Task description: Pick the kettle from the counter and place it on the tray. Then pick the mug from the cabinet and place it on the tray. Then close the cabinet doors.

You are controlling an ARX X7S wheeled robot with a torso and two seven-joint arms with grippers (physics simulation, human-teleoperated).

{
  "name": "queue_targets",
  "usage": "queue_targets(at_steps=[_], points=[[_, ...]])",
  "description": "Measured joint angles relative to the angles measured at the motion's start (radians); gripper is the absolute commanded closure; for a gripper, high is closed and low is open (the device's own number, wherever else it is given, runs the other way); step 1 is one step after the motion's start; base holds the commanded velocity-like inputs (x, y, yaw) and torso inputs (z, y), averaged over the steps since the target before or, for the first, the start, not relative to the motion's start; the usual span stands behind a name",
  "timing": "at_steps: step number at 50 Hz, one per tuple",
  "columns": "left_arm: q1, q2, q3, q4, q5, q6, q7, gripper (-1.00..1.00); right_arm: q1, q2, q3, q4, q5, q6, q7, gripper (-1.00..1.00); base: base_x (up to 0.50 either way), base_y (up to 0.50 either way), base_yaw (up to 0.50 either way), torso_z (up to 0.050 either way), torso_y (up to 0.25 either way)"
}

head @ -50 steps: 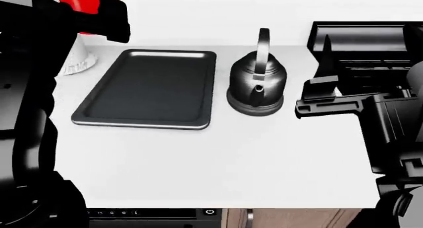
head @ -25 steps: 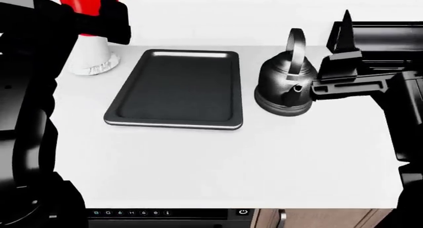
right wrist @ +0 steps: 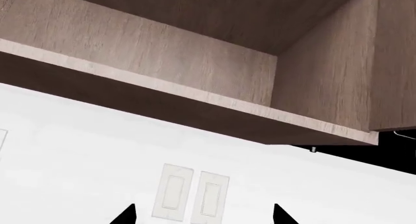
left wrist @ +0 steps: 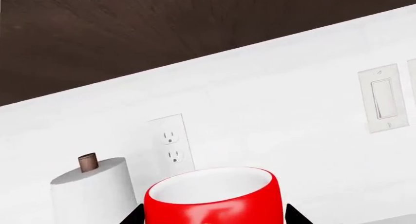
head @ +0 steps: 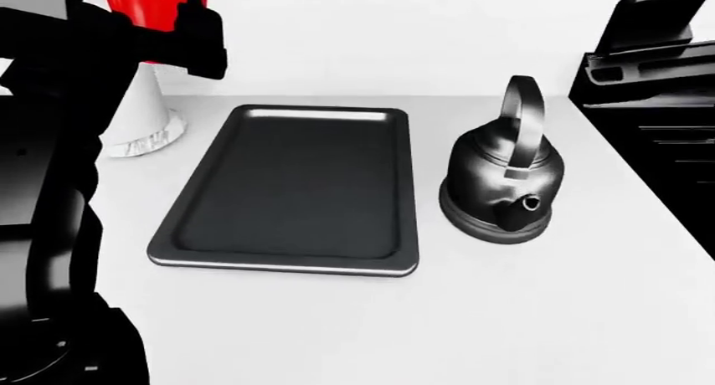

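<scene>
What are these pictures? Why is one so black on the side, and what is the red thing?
It is a computer-drawn robot with two arms. One picture comes from a camera on its head, looking down at a white counter. The black shape on the side is the robot's own left arm. On the counter lie a dark tray and a shiny kettle beside it, not touching. The other two pictures come from cameras near each arm's end effector. The left end effector holds the red mug. The right end effector holds nothing and looks up at an open cabinet.
</scene>
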Motion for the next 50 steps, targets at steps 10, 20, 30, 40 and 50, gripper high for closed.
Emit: queue_targets(at_steps=[10, 20, 30, 40, 50], points=[[-0.005, 0.0, 0.003, -0.007, -0.004, 0.001, -0.002, 1.0, 0.009, 0.005, 0.002, 0.002, 0.014, -0.002, 0.002, -1.0, 0.46, 0.0, 0.0, 0.0, 0.002], [-0.024, 0.009, 0.022, -0.073, -0.002, 0.039, -0.018, 1.0, -0.003, 0.007, 0.005, -0.005, 0.003, -0.01, -0.002, -1.0, 0.0, 0.0, 0.0, 0.0, 0.001], [-0.05, 0.042, 0.057, -0.248, 0.005, 0.144, -0.058, 1.0, -0.025, 0.005, 0.005, -0.007, -0.024, -0.017, -0.016, -1.0, 0.0, 0.0, 0.0, 0.0, 0.001], [-0.058, 0.087, 0.083, -0.476, 0.003, 0.269, -0.108, 1.0, -0.046, 0.004, 0.006, -0.007, -0.05, -0.024, -0.034, -1.0, 0.0, 0.0, 0.0, 0.0, 0.0], [-0.03, 0.116, 0.103, -0.646, -0.006, 0.376, -0.148, 1.0, -0.066, 0.002, 0.004, -0.006, -0.076, -0.032, -0.05, -1.0, 0.0, 0.0, 0.0, 0.0, 0.001]])
